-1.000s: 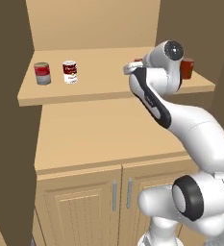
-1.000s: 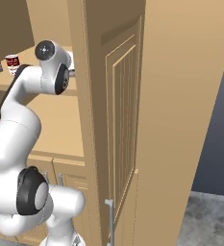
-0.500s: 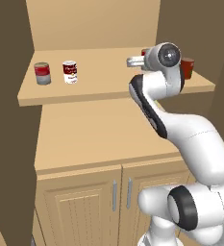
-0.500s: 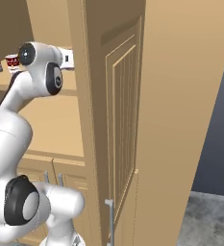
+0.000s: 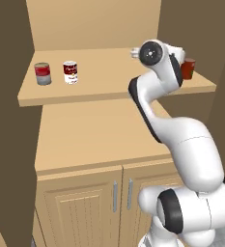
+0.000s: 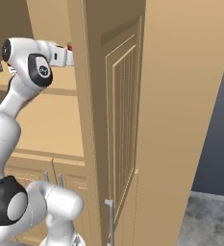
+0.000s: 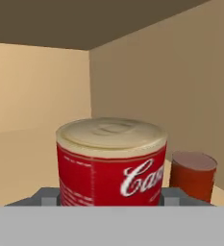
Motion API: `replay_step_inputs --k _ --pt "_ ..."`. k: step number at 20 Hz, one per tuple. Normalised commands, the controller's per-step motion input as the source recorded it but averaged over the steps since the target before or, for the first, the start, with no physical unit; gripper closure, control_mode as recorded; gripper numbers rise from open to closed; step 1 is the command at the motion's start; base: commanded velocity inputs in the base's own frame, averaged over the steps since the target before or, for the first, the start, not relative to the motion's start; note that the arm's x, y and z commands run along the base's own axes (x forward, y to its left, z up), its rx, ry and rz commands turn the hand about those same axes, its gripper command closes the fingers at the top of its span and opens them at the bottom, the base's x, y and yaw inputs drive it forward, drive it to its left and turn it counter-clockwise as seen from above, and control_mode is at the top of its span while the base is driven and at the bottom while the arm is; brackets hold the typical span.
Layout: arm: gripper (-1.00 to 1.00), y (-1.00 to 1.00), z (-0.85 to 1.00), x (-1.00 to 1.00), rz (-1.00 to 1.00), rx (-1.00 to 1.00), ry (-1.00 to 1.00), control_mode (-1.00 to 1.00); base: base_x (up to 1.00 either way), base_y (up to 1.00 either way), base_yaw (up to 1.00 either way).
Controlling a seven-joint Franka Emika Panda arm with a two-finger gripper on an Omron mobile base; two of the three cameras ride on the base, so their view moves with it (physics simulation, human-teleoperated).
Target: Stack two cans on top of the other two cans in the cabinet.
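Hand view showed the gripper point(image 7: 111, 199) clamped on a red-and-white labelled can point(image 7: 111, 161); a plain orange-red can point(image 7: 192, 175) stood just beyond to its right, by the cabinet's tan side wall point(image 7: 171, 86), over the shelf point(image 5: 109, 77).

kitchen | tan cabinet point(image 5: 85, 140), panelled doors point(image 5: 80, 207), tins point(image 5: 70, 72) on shelf
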Motion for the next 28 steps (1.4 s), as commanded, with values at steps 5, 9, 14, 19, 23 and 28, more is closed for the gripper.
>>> replay_step_inputs --k 5,9,14,19,23,28 --pt "1.00 -0.27 0.37 -0.40 -0.23 0.08 -0.01 -1.00 0.00 0.00 0.00" --pt "1.00 -0.27 0.12 -0.37 -0.12 0.04 -0.12 -1.00 0.00 0.00 0.00" --pt "1.00 -0.19 0.00 -0.04 -0.09 0.00 -0.17 -1.00 0.00 0.00 0.00" --pt "1.00 -0.17 0.00 0.06 -0.06 0.00 -0.11 -1.00 0.00 0.00 0.00" --pt "1.00 -0.19 0.09 0.12 -0.09 0.00 0.03 -1.00 0.00 0.00 0.00" --pt "1.00 -0.22 0.08 0.02 -0.11 0.00 0.10 -1.00 0.00 0.00 0.00"
